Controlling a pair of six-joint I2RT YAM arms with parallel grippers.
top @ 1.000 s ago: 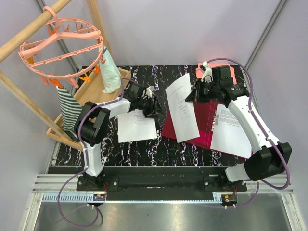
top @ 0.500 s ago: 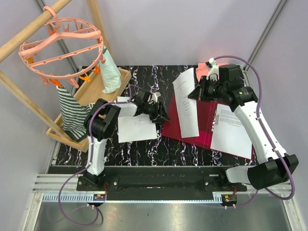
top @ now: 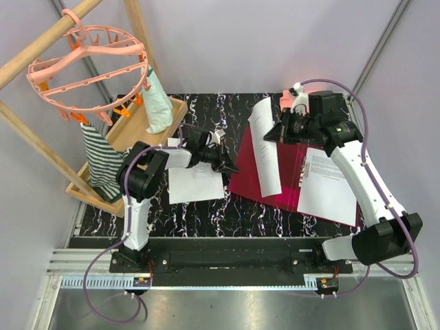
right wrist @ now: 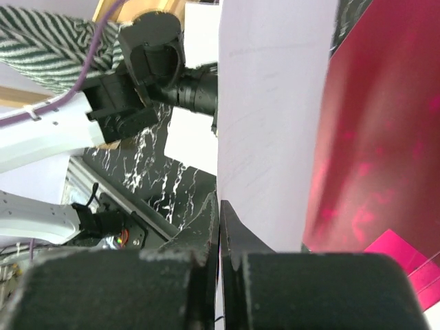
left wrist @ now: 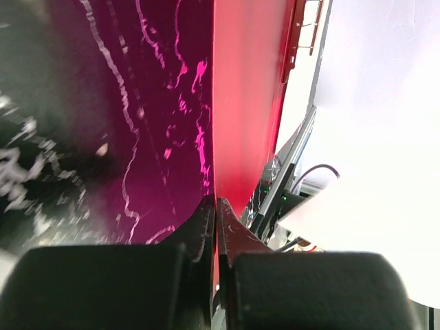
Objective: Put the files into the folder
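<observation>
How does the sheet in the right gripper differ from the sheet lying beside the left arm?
The held sheet is raised and bowed over the open folder; the loose sheet lies flat on the table, left of it. The right gripper pinches the held sheet; nothing grips the loose one. Both are white paper.
</observation>
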